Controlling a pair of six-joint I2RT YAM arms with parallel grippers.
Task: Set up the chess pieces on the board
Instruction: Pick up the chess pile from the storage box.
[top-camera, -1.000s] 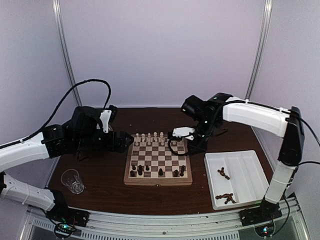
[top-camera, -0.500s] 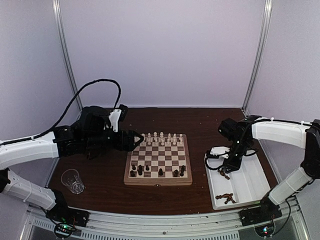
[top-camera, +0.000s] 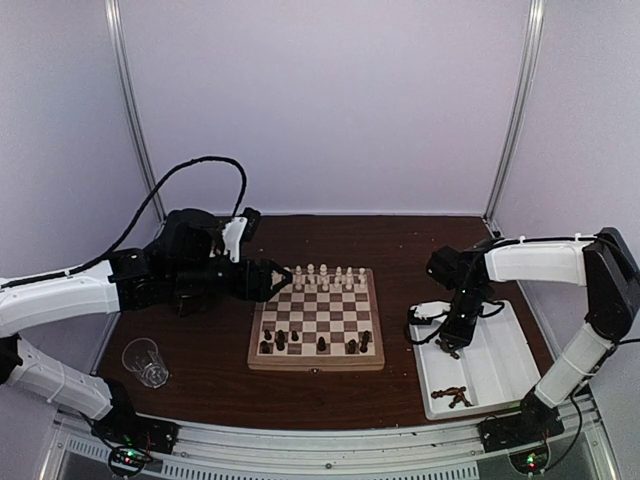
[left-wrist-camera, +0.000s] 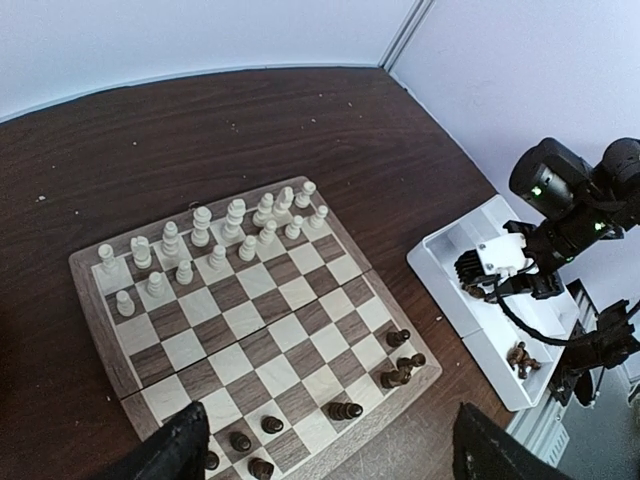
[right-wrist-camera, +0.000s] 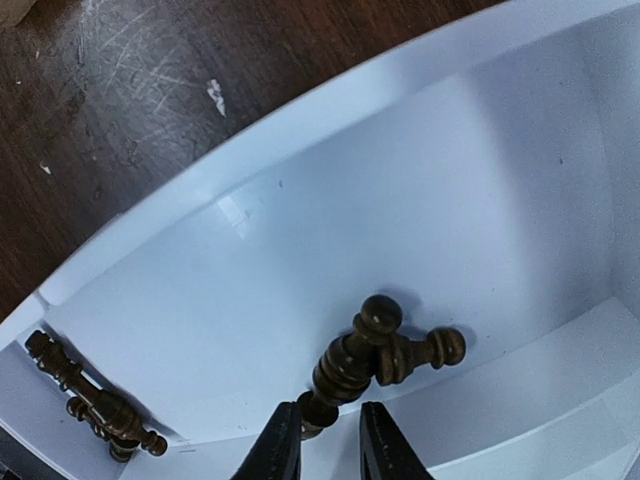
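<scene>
The board (top-camera: 316, 318) holds cream-white chess pieces (top-camera: 312, 276) on its far rows and several dark brown ones (top-camera: 320, 344) on its near rows. It shows in the left wrist view (left-wrist-camera: 262, 330) too. My right gripper (top-camera: 447, 335) is low inside the white tray (top-camera: 497, 365). Its fingers (right-wrist-camera: 283, 440) are slightly apart and straddle the base of a lying dark piece (right-wrist-camera: 352, 362), which is crossed with a second one (right-wrist-camera: 425, 352). My left gripper (top-camera: 268, 281) hovers open and empty by the board's far left corner, with its fingertips (left-wrist-camera: 180, 450) wide apart.
More dark pieces lie in the tray's near part (top-camera: 452, 396), seen in the right wrist view (right-wrist-camera: 95, 410) at the lower left. A clear plastic cup (top-camera: 145, 362) stands near left on the dark wood table (top-camera: 210, 350). The dark pieces stand upright on the board.
My right arm swung from the board's far right corner to the tray and came down over the dark pieces. My left arm edged right toward the board.
</scene>
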